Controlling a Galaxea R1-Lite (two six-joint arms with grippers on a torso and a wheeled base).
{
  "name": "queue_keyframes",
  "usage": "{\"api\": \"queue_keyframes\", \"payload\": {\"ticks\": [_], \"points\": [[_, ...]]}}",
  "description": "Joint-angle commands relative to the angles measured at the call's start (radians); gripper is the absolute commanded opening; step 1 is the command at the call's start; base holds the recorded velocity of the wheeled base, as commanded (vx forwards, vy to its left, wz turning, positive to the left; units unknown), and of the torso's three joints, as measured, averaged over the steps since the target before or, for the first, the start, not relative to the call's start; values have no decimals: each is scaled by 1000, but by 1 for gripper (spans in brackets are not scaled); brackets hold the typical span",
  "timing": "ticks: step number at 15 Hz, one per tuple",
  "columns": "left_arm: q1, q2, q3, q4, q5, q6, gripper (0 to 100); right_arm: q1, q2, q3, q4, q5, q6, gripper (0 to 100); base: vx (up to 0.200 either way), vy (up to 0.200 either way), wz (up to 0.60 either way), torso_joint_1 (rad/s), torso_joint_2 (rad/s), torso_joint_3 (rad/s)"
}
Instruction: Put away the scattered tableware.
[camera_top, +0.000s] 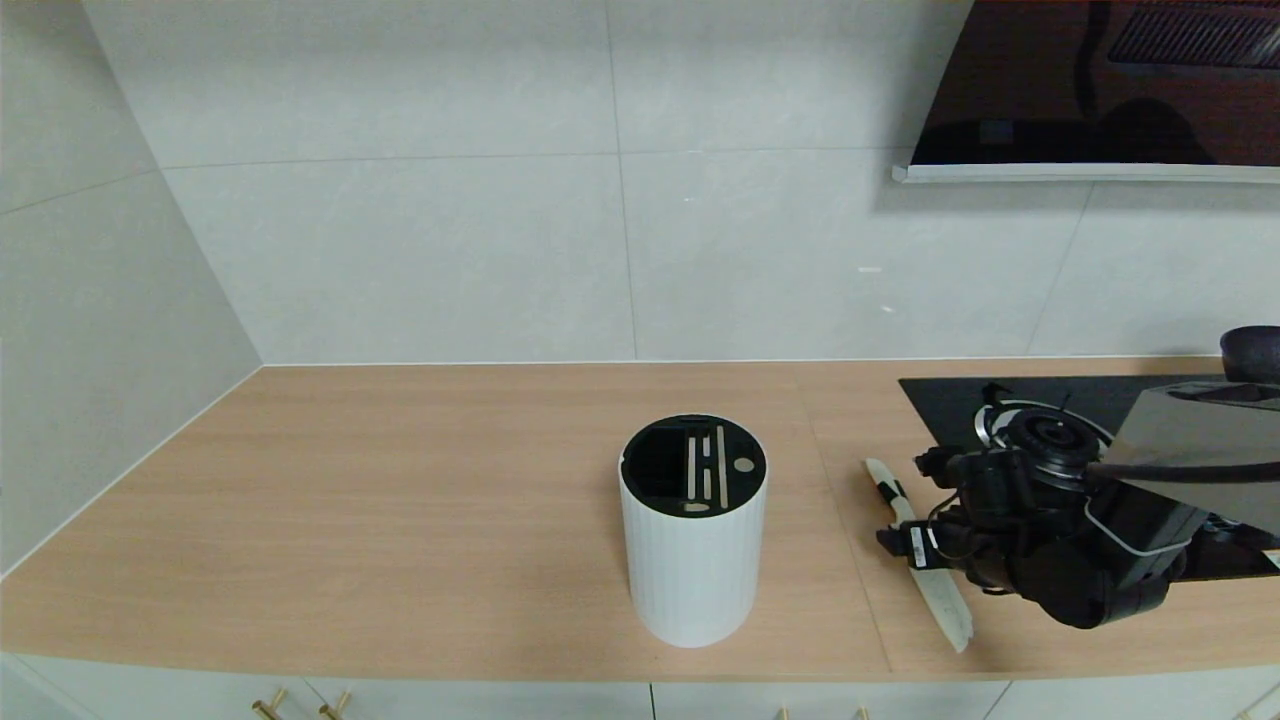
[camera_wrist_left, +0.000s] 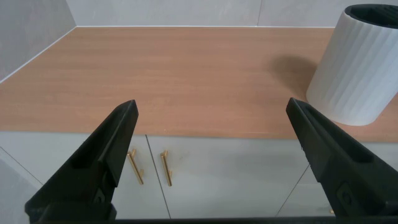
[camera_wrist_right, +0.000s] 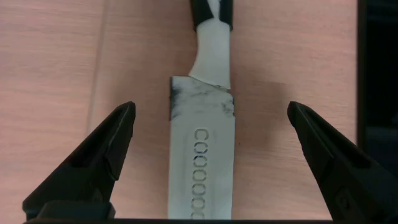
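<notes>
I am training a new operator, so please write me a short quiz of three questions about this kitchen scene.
1. True or false: the white knife already stands in the white knife block.
2. The right gripper is: A) shut on the knife, B) open over the knife, C) over the block.
3. On what does the knife lie?
Key: 1 false; 2 B; 3 the wooden countertop.

Counter (camera_top: 400, 520): wood, against a tiled wall (camera_top: 450, 250).
Hob (camera_top: 945, 405): black, at the counter's right.
Hood (camera_top: 1100, 90): dark, above it.
Handles (camera_wrist_left: 165, 168): brass, below.
</notes>
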Motion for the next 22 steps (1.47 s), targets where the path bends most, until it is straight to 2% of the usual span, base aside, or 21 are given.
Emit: {"api": "queue_keyframes", "payload": {"ticks": [1,13,14,22], "points": [[-1,0,0,0,0,0,100,2,17,-5,0,-1,0,100,0,0,0,0,0,0],[0,0,0,0,0,0,100,17,34,-15,0,-1,8,100,0,0,0,0,0,0],[0,0,0,1,0,0,100,17,35,-15,0,-1,8,0,0,0,0,0,0,0],[0,0,0,0,0,0,100,17,40,-11,0,-1,8,0,0,0,0,0,0,0]]}}
